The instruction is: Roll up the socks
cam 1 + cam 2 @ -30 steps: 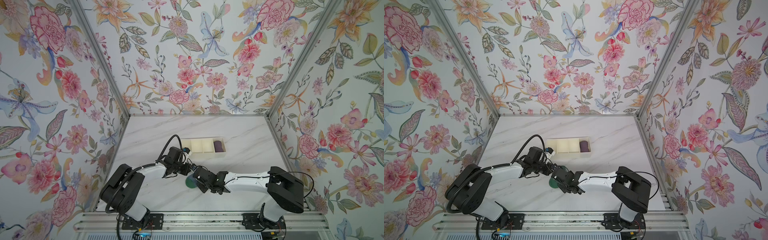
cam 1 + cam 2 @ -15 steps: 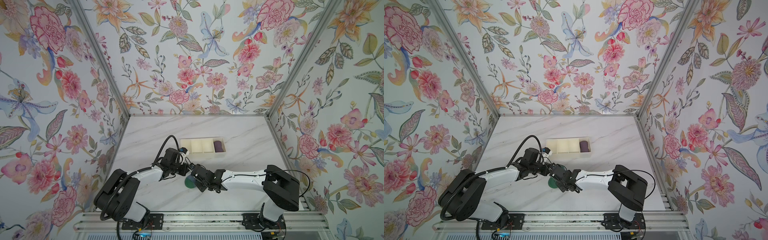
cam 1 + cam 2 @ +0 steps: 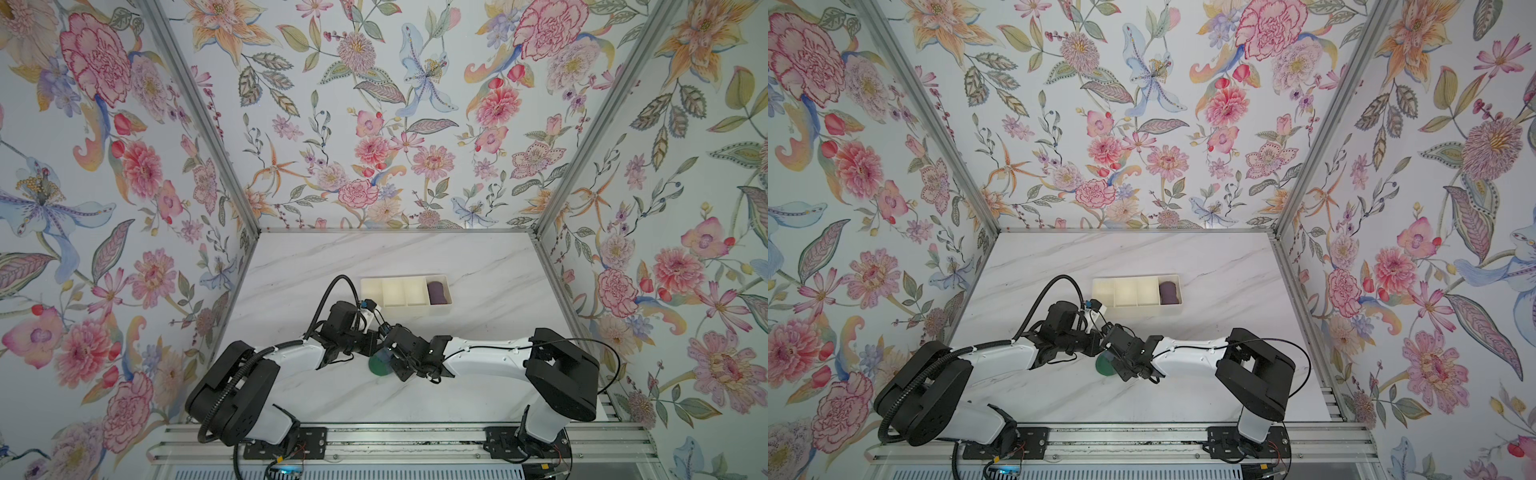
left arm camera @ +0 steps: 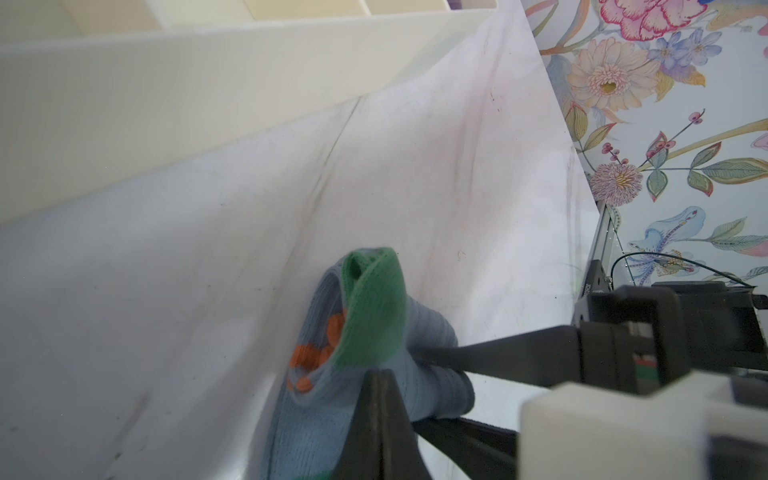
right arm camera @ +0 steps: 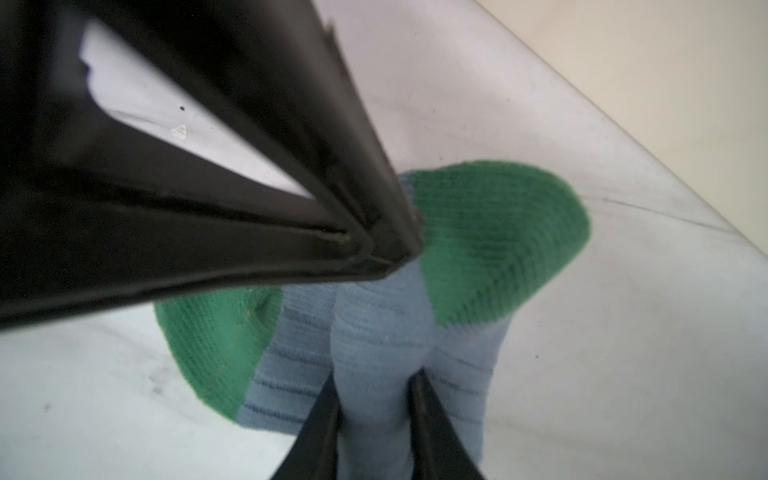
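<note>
The socks [image 3: 379, 365] lie on the table [image 3: 332, 257], in the middle near the front edge. They are bunched into a fat blue-grey lump with green ends poking out. In the left wrist view a bit of orange shows inside the fold of the socks [image 4: 365, 332]. So I think the roll is only partly made and could spring open.

The right gripper [image 5: 376, 399] comes at the lump from 3 o'clock in both top views. Its two fingers are squeezed on a thick blue-grey fold, one on each side. I think it holds there so the roll does not fall apart.

The left gripper [image 5: 395, 257] comes from 10 o'clock. Its fingers are pressed together into one thin point, and the point touches the socks right by a green part. I cannot tell if a bit of cloth is nipped in it. I think a thin point like that is good for poking or pinning loose cloth.

The tray [image 3: 405, 305] sits at 1 o'clock from the socks, a little way off. A purple bundle [image 3: 438, 291] rests in its box at the 3 o'clock end, and the other boxes look empty. I think the roll goes in one of them when it is tight
</note>
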